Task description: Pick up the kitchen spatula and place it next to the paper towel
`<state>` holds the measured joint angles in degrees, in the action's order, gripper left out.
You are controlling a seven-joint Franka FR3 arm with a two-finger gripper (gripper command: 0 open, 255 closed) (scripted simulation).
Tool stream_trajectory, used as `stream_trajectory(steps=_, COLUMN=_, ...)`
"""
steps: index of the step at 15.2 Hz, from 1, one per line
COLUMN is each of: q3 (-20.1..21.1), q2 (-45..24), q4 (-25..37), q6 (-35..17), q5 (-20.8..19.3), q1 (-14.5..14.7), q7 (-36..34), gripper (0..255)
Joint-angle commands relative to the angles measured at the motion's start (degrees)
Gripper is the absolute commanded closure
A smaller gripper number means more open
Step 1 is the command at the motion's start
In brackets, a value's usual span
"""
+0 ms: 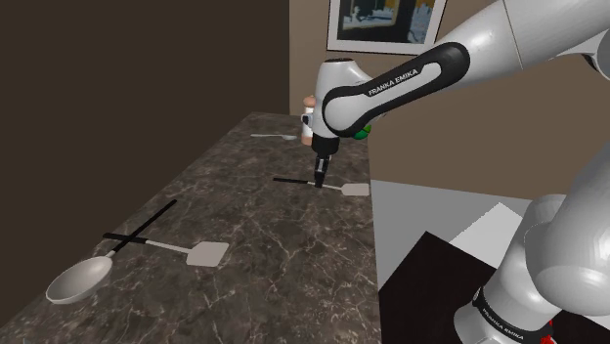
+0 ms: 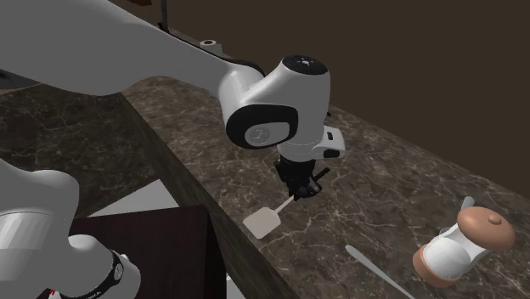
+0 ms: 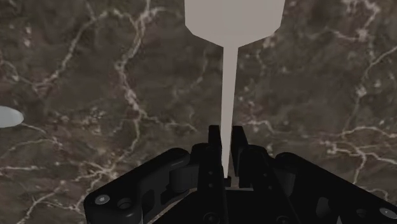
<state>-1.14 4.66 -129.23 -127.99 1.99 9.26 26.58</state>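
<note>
- Spatula (image 3: 233,19) – a pale flat blade on a thin neck with a dark handle. It is on or just over a dark marble counter (image 1: 264,254), with the blade close to the counter's open edge.
- Gripper (image 3: 227,130) – black, pointing straight down. Its fingers are drawn in narrow and clasp the thin neck from both sides, with the blade reaching out ahead of them.
- Whether the blade has left the counter cannot be told.
- Paper towel (image 2: 459,248) – a white roll on a brown holder, well apart from the spatula, towards the second exterior view's right.
- A pale utensil (image 2: 378,270) lies on the counter between the spatula and the paper towel.
- A second spatula (image 1: 207,254) and a ladle (image 1: 78,280) lie well away on the other side.
- Doing this step well, as a judgement: keep the squeeze firm, since a thin neck could pivot under the blade's weight. Lift straight up before travelling, pass above the pale utensil, and lower the spatula flat just beside the roll without knocking it.
</note>
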Motion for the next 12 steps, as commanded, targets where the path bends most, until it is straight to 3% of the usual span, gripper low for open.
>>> stream_trajectory(steps=1, q3=0.0, q2=0.0, q4=0.0, q6=0.0, q5=0.0, q1=0.0, q7=0.0, gripper=255)
stream_trajectory(steps=12, q3=0.0, q2=3.2, q4=5.3, q6=8.5, q5=-0.3, q1=0.0, q7=-0.3, gripper=255)
